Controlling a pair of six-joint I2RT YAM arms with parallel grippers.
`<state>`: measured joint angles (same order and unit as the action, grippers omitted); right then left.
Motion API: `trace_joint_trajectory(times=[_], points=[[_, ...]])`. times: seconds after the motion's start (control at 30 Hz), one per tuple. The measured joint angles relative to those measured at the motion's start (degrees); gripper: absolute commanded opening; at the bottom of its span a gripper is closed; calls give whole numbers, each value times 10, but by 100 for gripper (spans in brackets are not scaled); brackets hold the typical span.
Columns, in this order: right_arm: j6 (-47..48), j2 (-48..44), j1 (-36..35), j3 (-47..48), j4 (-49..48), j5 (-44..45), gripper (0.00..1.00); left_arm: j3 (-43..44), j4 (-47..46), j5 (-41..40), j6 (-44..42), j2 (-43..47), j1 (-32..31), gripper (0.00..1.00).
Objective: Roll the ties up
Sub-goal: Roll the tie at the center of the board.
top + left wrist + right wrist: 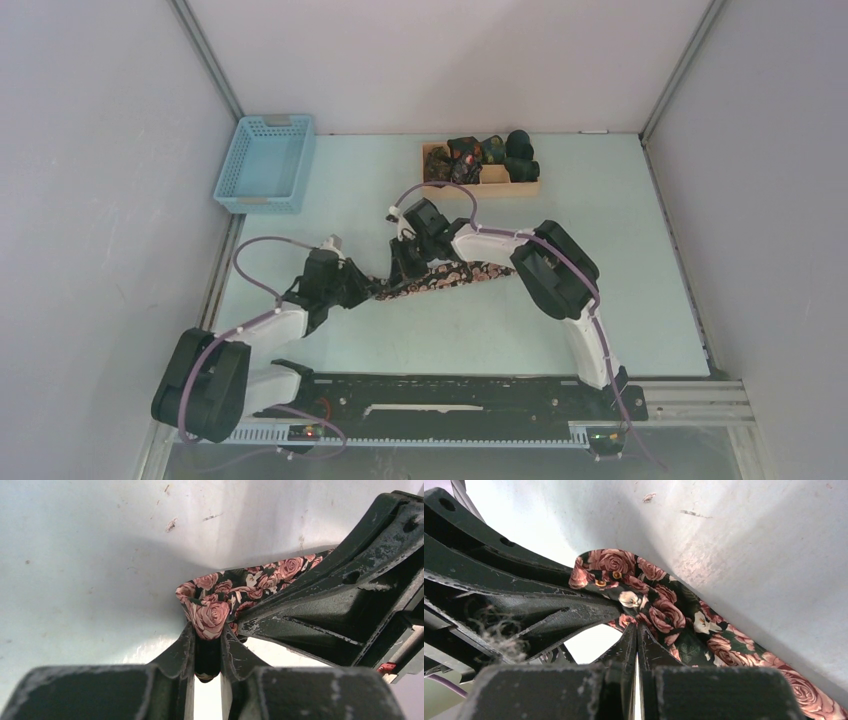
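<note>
A long dark tie with pink roses (pixel 455 272) lies flat on the pale table, running right from the two grippers. My left gripper (pixel 368 290) is shut on the tie's folded left end; in the left wrist view its jaws (pixel 207 630) pinch the bunched fabric (pixel 212 611). My right gripper (pixel 405 272) stands just to the right of it and above the tie. In the right wrist view its jaws (pixel 637 629) are pressed together at the tie's folded edge (pixel 664 612). The other gripper's fingers (pixel 524 600) cross beside it.
A wooden tray (pixel 500 188) at the back holds several small dark rolled ties (pixel 470 155). A light blue basket (pixel 265 165) stands at the back left. Grey walls enclose the table on three sides.
</note>
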<state>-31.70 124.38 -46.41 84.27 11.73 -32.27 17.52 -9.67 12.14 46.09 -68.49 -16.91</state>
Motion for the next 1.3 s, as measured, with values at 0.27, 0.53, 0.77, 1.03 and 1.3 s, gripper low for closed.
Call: trace_joint_trajectory(times=[0.27,0.53,0.77,1.03,1.3], points=[[0,-5,-3,-2,2,6,2,33,124,-51,-41,45,-1,0],[6,-7,-2,-8,7,30,2,75,228,-117,-78,71,-4,0],[15,-7,19,-12,12,46,1,108,281,-172,-102,73,-21,0],[17,-13,38,-31,2,41,1,160,330,-233,-119,43,-61,0],[19,-77,49,-98,-1,67,4,217,382,-289,-137,9,-91,0]])
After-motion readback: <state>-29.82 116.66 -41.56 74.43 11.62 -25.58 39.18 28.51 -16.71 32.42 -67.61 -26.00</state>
